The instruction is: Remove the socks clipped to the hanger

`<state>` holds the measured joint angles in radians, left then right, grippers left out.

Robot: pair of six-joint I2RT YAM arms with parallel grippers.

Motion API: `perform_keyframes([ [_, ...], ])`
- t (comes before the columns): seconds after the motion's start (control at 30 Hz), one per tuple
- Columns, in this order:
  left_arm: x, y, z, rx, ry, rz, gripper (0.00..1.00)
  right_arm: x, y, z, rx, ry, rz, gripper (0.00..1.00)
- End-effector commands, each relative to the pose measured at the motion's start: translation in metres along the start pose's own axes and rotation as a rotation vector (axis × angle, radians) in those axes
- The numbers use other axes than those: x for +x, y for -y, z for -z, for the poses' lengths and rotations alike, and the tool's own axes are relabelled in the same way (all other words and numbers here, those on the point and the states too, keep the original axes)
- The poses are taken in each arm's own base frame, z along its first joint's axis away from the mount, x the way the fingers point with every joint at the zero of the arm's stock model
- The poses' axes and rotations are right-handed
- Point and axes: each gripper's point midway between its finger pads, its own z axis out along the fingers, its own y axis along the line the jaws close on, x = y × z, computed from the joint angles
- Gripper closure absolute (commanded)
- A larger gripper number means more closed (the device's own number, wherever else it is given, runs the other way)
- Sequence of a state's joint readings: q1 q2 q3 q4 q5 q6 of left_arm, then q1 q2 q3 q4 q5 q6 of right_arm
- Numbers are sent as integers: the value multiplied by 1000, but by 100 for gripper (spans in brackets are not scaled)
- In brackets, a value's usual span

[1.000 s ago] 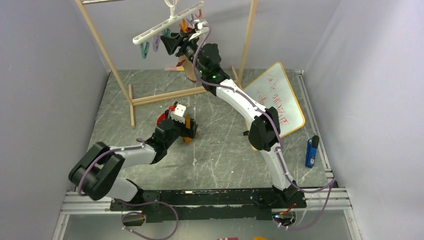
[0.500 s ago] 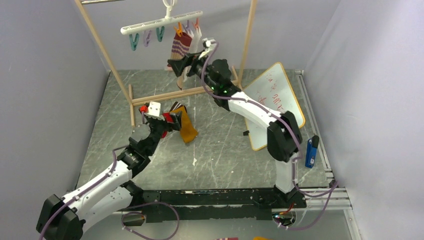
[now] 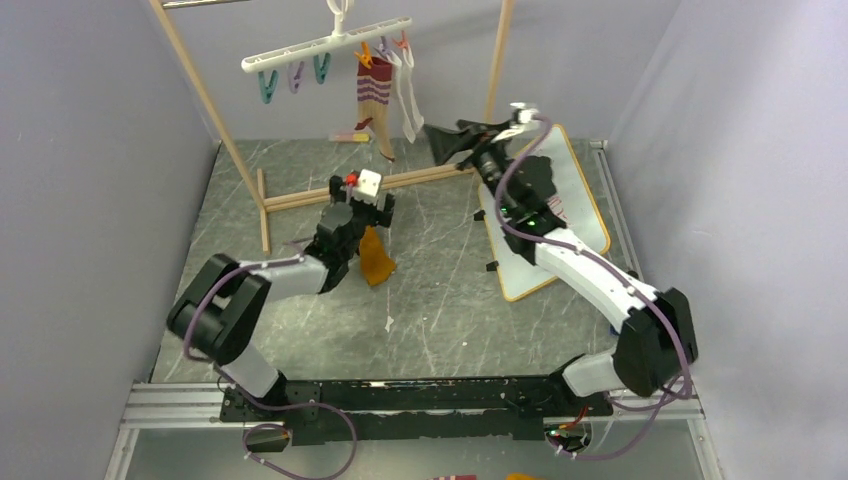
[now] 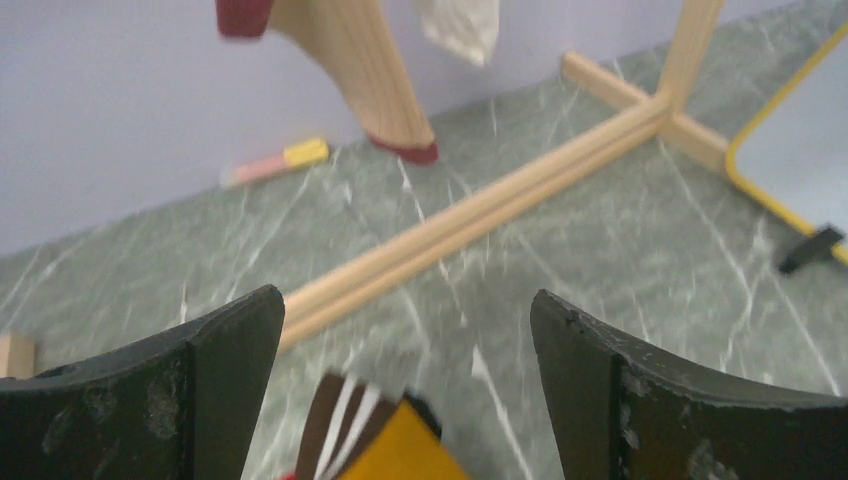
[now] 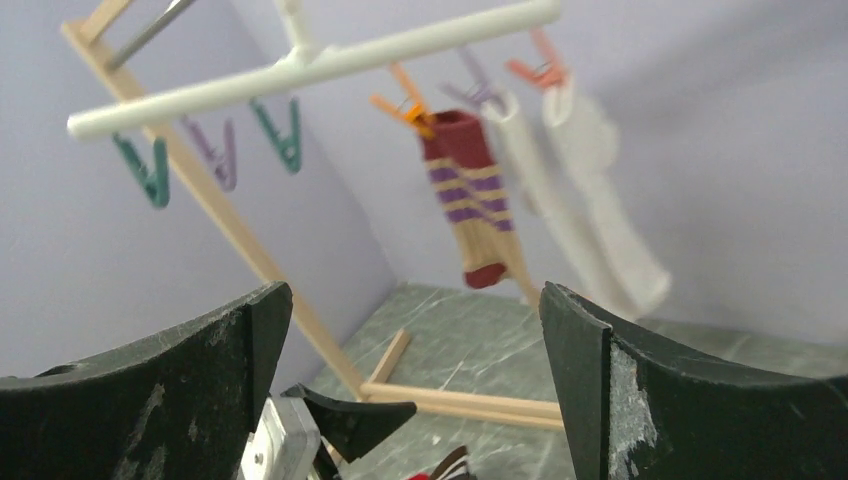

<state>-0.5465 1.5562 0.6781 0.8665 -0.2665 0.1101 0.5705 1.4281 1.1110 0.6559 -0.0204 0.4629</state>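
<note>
The white hanger (image 3: 325, 42) hangs from the wooden rack; it also shows in the right wrist view (image 5: 330, 60). Its three left clips (image 3: 293, 75) are bare. A maroon-and-cream striped sock (image 3: 372, 95) (image 5: 470, 195) and two long white socks (image 3: 405, 90) (image 5: 590, 190) hang clipped at its right end. The mustard-yellow sock (image 3: 375, 258) (image 4: 400, 455) lies on the table. My left gripper (image 3: 362, 215) (image 4: 405, 310) is open and empty well above the table. The red and black socks are mostly hidden under it. My right gripper (image 3: 437, 143) (image 5: 410, 340) is open and empty, to the right of the hanging socks.
The wooden rack frame (image 3: 210, 100) has a base bar (image 3: 340, 190) (image 4: 480, 215) across the table. A yellow-edged whiteboard (image 3: 560, 215) lies at right under my right arm. A blue object (image 3: 622, 300) lies far right. A pink-and-yellow marker (image 3: 350, 135) (image 4: 275, 163) lies by the back wall.
My right gripper has drawn back to the right, away from the hanger, which now hangs level. My left gripper has risen higher above the socks on the table.
</note>
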Motion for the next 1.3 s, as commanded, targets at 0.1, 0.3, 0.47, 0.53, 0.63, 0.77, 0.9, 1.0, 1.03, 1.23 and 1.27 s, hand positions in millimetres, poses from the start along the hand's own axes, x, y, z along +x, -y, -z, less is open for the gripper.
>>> perform_keyframes([
  [0.1,-68,-1,-73,-12,212,11,3,-29,29,28,45,69,-54,0],
  [0.3,-56,-11,-123,-41,198,32,2,-26,33,31,51,55,-45,0],
  [0.47,-45,-23,-147,-117,176,14,2,-26,37,35,61,52,-37,0],
  [0.53,-40,-27,-153,-138,168,13,2,-26,38,36,64,53,-34,0],
  [0.63,-37,-32,-159,-145,168,26,2,-26,38,35,61,51,-34,0],
  [0.77,-35,-37,-161,-153,169,29,2,-25,39,34,58,47,-35,0],
  [0.9,-29,-41,-161,-156,154,27,2,-24,41,34,60,45,-36,0],
  [1.0,-23,-45,-161,-160,144,29,3,-23,43,35,62,44,-38,0],
  [1.03,-20,-45,-162,-159,140,29,2,-23,43,35,62,45,-38,0],
  [1.23,-12,-47,-166,-153,129,40,2,-25,45,34,63,46,-36,0],
  [1.27,-11,-47,-167,-152,126,39,3,-24,45,34,64,45,-35,0],
])
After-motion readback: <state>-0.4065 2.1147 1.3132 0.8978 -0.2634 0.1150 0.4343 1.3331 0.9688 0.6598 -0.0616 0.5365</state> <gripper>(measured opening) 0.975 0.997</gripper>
